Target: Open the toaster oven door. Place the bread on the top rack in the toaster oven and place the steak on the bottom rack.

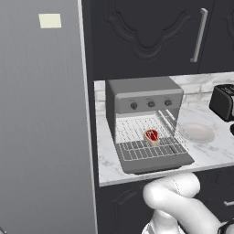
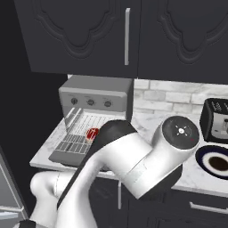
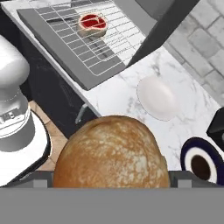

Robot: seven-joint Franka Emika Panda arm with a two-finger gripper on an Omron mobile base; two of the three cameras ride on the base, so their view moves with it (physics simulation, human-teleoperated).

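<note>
The round brown bread [image 3: 111, 151] looms large at the bottom of the hand view, held in my gripper [image 3: 111, 181], which is shut on it over the counter's front edge. The toaster oven [image 1: 144, 93] stands with its door [image 1: 155, 161] folded down flat. A wire rack [image 1: 148, 148] is slid out over the door. The red steak [image 1: 151, 135] lies on that rack, and it is also visible as the steak [image 2: 92, 133] and the steak [image 3: 92, 24]. My fingers show on both sides of the bread.
A white plate [image 1: 196, 132] sits on the marble counter right of the oven. Farther right are a black toaster [image 2: 216, 118] and a dark blue-rimmed dish [image 2: 218, 162]. A tall grey fridge [image 1: 41, 119] borders the counter on the left. Dark cabinets hang above.
</note>
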